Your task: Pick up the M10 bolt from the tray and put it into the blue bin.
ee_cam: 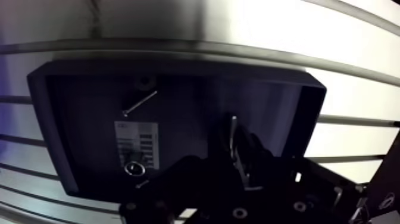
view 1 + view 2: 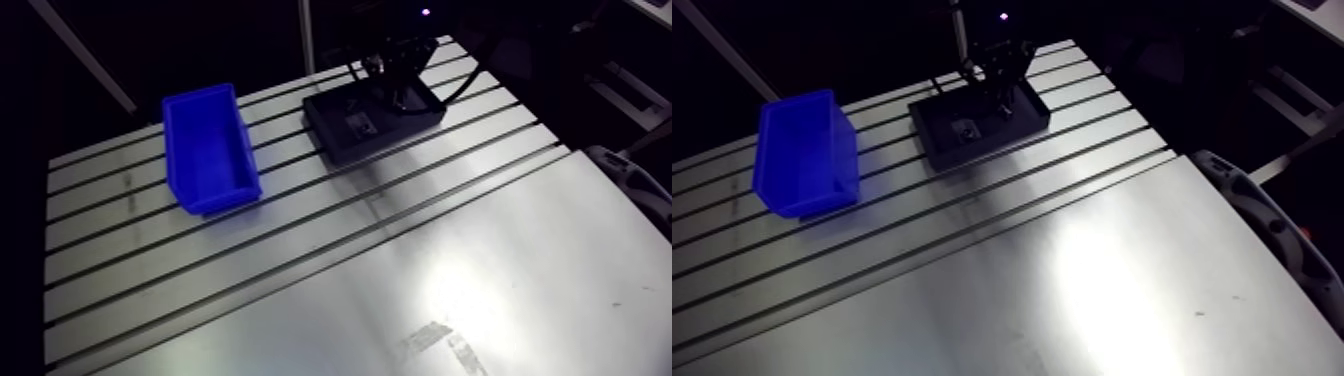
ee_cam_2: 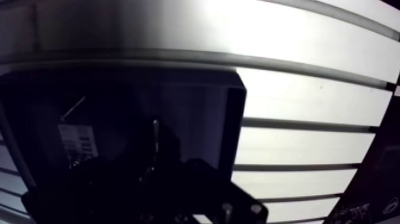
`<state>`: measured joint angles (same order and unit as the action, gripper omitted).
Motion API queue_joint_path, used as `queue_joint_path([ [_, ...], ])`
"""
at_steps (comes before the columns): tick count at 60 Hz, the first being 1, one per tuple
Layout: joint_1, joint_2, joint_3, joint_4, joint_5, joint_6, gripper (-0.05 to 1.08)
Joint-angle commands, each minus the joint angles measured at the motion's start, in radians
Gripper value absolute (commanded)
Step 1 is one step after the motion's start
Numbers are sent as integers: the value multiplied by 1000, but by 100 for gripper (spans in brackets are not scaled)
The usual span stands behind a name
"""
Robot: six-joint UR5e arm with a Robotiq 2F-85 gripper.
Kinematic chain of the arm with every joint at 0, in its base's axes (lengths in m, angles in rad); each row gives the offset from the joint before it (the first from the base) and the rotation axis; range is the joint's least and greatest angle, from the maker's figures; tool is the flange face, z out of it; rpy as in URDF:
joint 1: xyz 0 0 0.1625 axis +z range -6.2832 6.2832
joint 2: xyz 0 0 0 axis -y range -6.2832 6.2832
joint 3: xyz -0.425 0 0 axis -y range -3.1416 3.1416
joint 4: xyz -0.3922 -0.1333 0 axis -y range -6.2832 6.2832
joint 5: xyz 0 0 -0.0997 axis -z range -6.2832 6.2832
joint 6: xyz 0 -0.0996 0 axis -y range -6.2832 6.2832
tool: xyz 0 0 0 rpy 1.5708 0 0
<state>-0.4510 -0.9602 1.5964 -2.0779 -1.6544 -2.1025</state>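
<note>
**Pincer down in the parts tray, bolt not yet in the bin.** The Robotiq pincer (image 1: pixel 238 156) hangs low inside the black tray (image 1: pixel 178 64), just beside the tray's white barcode label (image 1: pixel 137 143). Its own dark bulk hides the tip, so it cannot be told whether it is released, clenched or grasping something.

No piece can be named with certainty as the M10 bolt. It is judged to lie in the tray, perhaps under the pincer, and none shows in the bin.

The loose parts in the tray include:
- one slender screw (image 1: pixel 140 102), lying aslant ahead of the label
- one small dark round piece (image 1: pixel 143 79), just beyond the screw
- one bright ring-faced piece (image 1: pixel 134 169), on the label's opposite edge

There is one tray and one label. One blue bin (image 2: pixel 210 150) stands well apart from the tray on the slotted aluminium table (image 2: pixel 400 260).

A steel bolt of this kind is likely to be rigid, dense for its size, tough rather than fragile, smooth enough to slip and round enough to roll. The surest hold would probably be square across the shank, close under the head.
</note>
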Motion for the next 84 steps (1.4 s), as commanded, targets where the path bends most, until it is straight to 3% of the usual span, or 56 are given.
queue_joint_path([
  [1,0,-2,0,0,0,0,78],
  [32,1,-4,1,0,1,0,85],
  [49,4,-40,0,6,4,-1,90],
  [73,22,-157,15,71,14,-82,104],
  [84,57,-241,17,116,38,-233,107],
])
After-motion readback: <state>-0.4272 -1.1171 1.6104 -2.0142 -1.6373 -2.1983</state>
